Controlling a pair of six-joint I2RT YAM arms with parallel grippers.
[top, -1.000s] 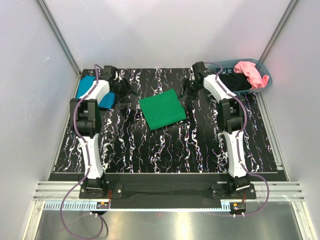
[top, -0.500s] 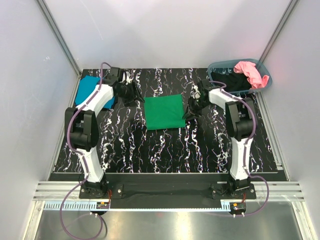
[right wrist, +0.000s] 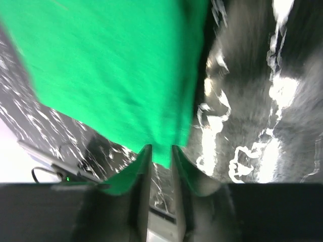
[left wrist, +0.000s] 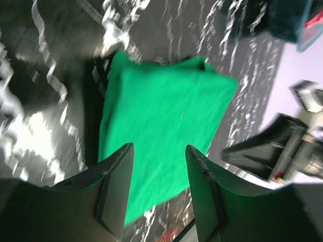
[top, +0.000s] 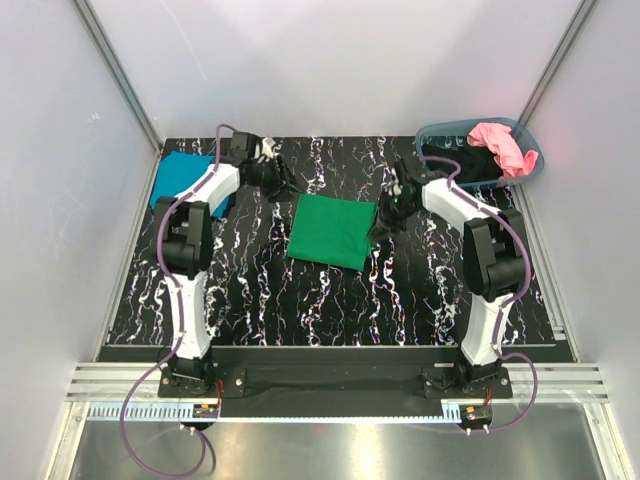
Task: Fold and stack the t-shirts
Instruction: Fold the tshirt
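Observation:
A folded bright green t-shirt [top: 330, 232] lies in the middle of the black marbled table. My right gripper [top: 385, 215] is at its right edge. In the right wrist view its jaws [right wrist: 160, 148] are pinched on a corner of the green cloth [right wrist: 111, 60]. My left gripper [top: 283, 183] hovers by the shirt's far left corner. Its fingers [left wrist: 118, 191] stand apart with nothing between them, and the green shirt [left wrist: 161, 111] lies beyond them. A folded teal blue t-shirt [top: 178, 180] rests at the far left.
A grey-blue oval basket [top: 533, 165] stands at the far right corner, holding a pink shirt [top: 500, 143] and a black shirt [top: 470, 165]. White walls with metal rails close in the table's sides and back.
The left gripper swung right from the teal shirt to the green one. The right gripper came down to the green shirt's edge and narrowed on it. The shirt turned and shifted slightly.

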